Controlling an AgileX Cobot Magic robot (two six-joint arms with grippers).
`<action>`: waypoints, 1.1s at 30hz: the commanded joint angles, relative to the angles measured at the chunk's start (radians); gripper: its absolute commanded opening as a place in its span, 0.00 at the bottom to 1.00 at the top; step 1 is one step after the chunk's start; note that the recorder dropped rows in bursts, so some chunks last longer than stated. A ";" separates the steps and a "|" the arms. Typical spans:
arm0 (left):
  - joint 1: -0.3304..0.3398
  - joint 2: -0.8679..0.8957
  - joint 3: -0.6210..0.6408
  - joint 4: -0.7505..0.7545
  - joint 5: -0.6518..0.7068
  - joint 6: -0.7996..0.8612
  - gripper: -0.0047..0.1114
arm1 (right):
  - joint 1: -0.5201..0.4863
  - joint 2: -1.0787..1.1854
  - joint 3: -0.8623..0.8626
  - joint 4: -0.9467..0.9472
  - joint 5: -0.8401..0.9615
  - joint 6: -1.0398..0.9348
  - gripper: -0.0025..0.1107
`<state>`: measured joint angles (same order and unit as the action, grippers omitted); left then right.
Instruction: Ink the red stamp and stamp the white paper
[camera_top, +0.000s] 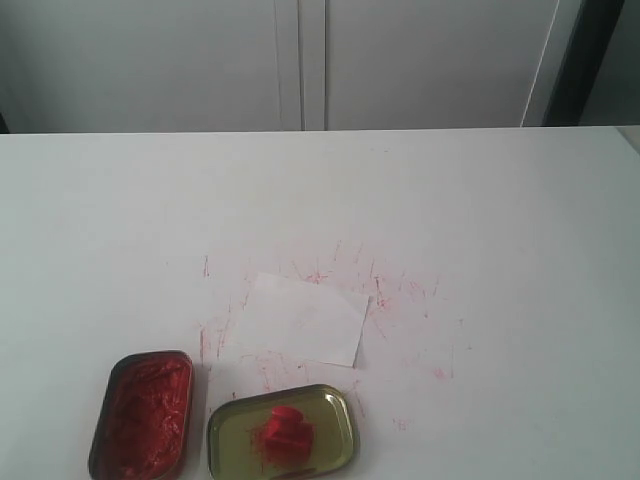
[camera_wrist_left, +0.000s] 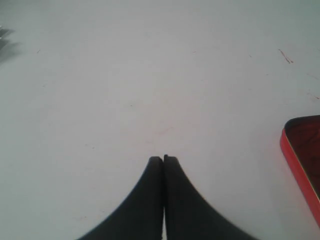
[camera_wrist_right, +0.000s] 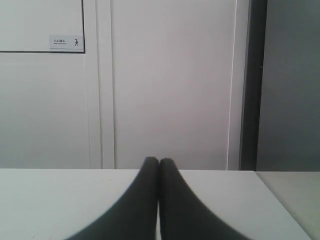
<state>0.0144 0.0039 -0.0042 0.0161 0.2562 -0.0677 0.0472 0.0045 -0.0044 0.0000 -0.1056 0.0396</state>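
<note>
exterior view: red stamp (camera_top: 285, 430) in gold tray (camera_top: 232, 440), light, stiff, likely ink-slick; pinch its upper part. left gripper (camera_wrist_left: 163, 159), right gripper (camera_wrist_right: 159, 160) clenched, empty.

The black two-fingered left hand (camera_wrist_left: 163, 160) has smooth matt fingers (camera_wrist_left: 145, 205) — broad at the base, curving inward to narrow, blunt tips. The right hand (camera_wrist_right: 159, 161) shows the same dark, flared, tapering pair.
</note>
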 joint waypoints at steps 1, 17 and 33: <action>0.001 -0.004 0.004 0.000 0.000 -0.003 0.04 | 0.003 -0.004 0.004 0.000 -0.009 0.002 0.02; 0.001 -0.004 0.004 0.000 0.000 -0.003 0.04 | 0.003 0.066 -0.222 0.000 0.385 -0.017 0.02; 0.001 -0.004 0.004 0.000 0.000 -0.003 0.04 | 0.003 0.410 -0.464 0.009 0.691 -0.017 0.02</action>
<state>0.0144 0.0039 -0.0042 0.0161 0.2562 -0.0677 0.0472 0.3553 -0.4263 0.0000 0.5340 0.0339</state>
